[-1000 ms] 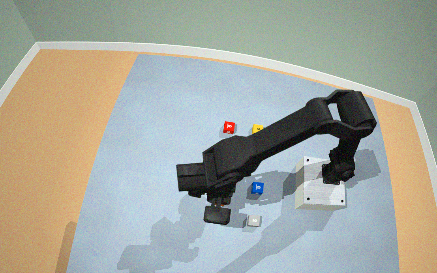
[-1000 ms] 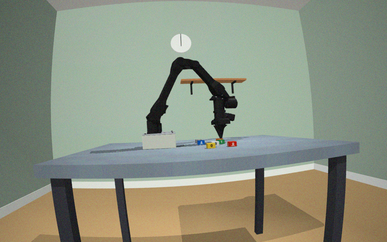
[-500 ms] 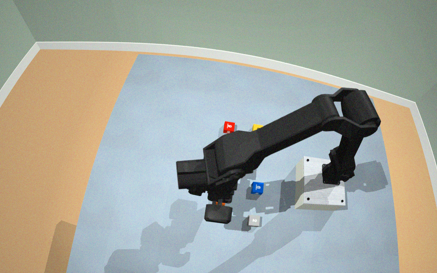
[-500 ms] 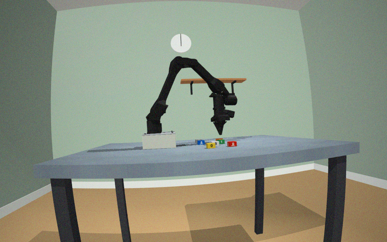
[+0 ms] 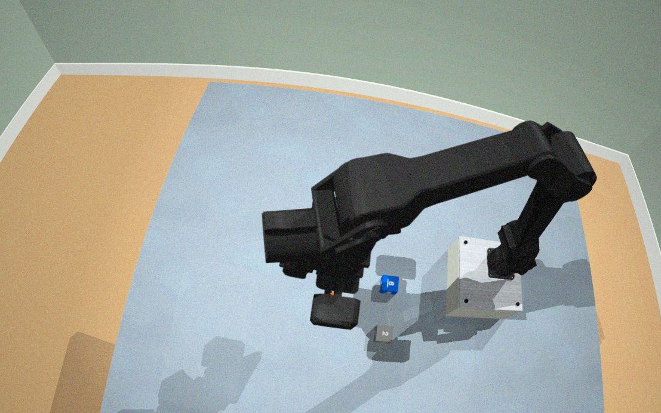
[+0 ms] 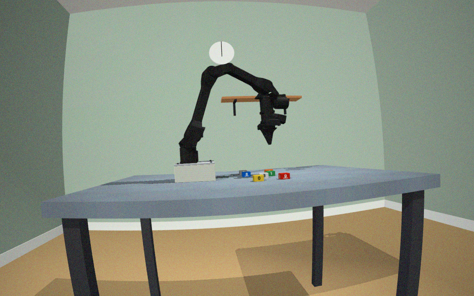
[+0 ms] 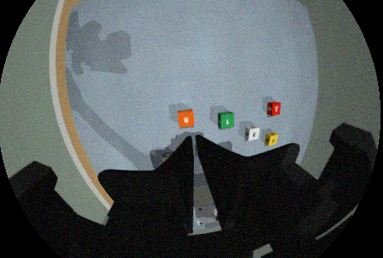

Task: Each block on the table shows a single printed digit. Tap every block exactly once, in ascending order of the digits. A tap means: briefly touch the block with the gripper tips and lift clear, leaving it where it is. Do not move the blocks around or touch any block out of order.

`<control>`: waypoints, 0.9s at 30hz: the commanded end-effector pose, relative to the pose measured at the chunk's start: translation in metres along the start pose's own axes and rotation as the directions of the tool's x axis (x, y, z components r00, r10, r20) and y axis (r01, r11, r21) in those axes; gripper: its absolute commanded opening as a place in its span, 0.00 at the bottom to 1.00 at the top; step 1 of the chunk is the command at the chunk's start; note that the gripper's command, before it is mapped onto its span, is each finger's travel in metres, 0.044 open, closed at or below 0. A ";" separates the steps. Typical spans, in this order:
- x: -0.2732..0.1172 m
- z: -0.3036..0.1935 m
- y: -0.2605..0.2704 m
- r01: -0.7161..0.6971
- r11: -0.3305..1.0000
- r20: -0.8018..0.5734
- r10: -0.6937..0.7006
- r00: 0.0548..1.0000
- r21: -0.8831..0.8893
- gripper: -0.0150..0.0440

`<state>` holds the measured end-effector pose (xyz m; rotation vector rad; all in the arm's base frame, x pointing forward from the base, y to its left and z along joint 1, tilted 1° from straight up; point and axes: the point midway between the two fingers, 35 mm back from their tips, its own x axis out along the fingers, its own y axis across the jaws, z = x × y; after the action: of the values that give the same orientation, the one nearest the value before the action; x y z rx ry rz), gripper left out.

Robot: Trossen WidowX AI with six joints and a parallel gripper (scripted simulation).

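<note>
My gripper (image 6: 269, 143) (image 7: 193, 139) is shut with nothing between its tips, high above the table. In the wrist view the tips show just below the orange block 8 (image 7: 186, 118) (image 5: 331, 293). The green block 1 (image 7: 226, 120) (image 6: 270, 173), white block 3 (image 7: 252, 133), yellow block 0 (image 7: 271, 139) (image 6: 257, 178) and red block (image 7: 273, 108) (image 6: 284, 176), seemingly a 9, lie to the right in the wrist view. The blue block 6 (image 5: 389, 283) (image 6: 245, 174) and grey block 2 (image 5: 384, 333) lie toward the base. The arm hides several blocks in the top view.
The arm stands on a pale metal base box (image 5: 481, 292) (image 6: 194, 173) at one side of the blue-grey table (image 5: 250, 133) (image 6: 120, 195). A wooden shelf (image 6: 244, 99) and a round clock (image 6: 216, 53) show on the back wall, behind the arm.
</note>
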<state>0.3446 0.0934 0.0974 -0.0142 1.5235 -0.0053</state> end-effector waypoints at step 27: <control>0.037 -0.010 -0.245 0.027 1.000 -0.021 -0.027 0.999 0.003 0.29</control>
<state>0.3388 -0.1479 0.0995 -0.0330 1.5257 -0.0423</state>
